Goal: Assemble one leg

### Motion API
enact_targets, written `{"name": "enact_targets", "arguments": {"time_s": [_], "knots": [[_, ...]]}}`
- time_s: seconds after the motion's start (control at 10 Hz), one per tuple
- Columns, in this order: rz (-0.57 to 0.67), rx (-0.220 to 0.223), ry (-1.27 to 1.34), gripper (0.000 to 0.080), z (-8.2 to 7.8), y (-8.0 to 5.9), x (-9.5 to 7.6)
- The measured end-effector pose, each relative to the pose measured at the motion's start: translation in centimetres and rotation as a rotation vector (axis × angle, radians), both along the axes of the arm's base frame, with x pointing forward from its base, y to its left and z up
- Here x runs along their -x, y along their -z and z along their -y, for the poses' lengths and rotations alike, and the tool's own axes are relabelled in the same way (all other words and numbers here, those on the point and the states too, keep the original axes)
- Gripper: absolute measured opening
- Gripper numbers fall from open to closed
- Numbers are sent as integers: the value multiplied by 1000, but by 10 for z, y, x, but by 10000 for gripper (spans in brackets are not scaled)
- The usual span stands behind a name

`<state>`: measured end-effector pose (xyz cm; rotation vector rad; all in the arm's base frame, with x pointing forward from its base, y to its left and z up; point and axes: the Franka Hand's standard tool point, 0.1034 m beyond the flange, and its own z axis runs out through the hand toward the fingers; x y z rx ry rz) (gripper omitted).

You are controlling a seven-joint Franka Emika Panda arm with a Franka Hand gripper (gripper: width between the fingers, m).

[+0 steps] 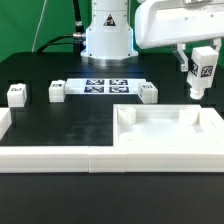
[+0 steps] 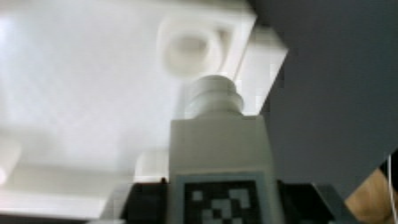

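Gripping the leg point(image 1: 201, 86), end effector point(image 1: 203, 66) is half-hidden.

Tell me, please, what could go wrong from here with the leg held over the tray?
1. In the wrist view the leg's tip looks offset from the hole; lowering now might land it on the tray beside the hole and jam.
2. The tool seems to hold the leg well above its tip, so a sideways push at contact could tilt it or make it slip.

White leg point(image 2: 221, 140), black-and-white tag point(image 2: 226, 203), black table point(image 1: 60, 125)
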<state>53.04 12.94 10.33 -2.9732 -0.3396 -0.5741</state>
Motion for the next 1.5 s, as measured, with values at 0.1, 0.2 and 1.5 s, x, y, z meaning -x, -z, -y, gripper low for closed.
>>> {"name": "enact_targets", "arguments": {"time_s": [0.1,0.2,1.5], "knots": [[-39,11,-15,288,2,3,-4],[-31,14,-29,288,3,-3,-21],[57,22,-81,288,13,6,-88]]}}
